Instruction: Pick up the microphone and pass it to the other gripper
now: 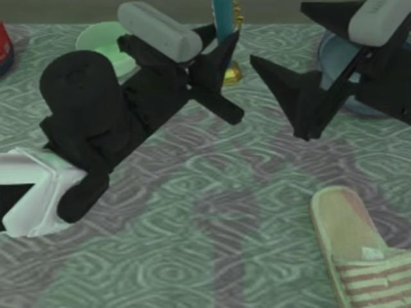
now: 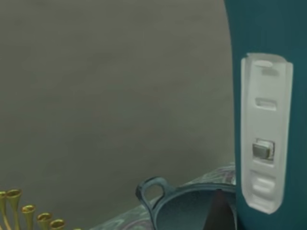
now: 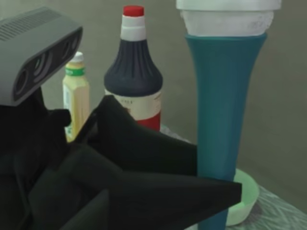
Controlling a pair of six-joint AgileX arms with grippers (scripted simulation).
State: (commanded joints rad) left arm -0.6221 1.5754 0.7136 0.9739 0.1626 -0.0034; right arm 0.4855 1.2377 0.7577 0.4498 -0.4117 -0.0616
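The microphone point(image 1: 223, 19) stands straight up, held at the far edge of the table, at about 12 o'clock in the top view. Its long side runs up and down. The round white head point(image 3: 225, 17) is on top and the thin teal end points down. A white strip point(image 2: 265, 132) with a small switch runs along the teal handle.

The left gripper point(image 1: 221, 61) has its two black pointed fingers closed tight on the teal handle. The right gripper point(image 1: 295, 96) is just beside it, at about 1 o'clock. Its two fingers are spread apart and point toward the microphone, but they do not touch it.

There is one microphone and there are two grippers. One gold stand point(image 1: 232, 70) sits right behind the left gripper's fingers. One green bowl point(image 1: 103, 38) is at 11 o'clock, partly under the left arm. One dark blue pot point(image 2: 192, 206) with a loop handle is at about 2 o'clock, under the right arm. One slipper point(image 1: 359, 253) with stripes lies at 4 o'clock. One dark sauce bottle point(image 3: 133, 81) with a red cap and one small yellow bottle point(image 3: 76, 98) stand side by side behind the left gripper in the right wrist view.
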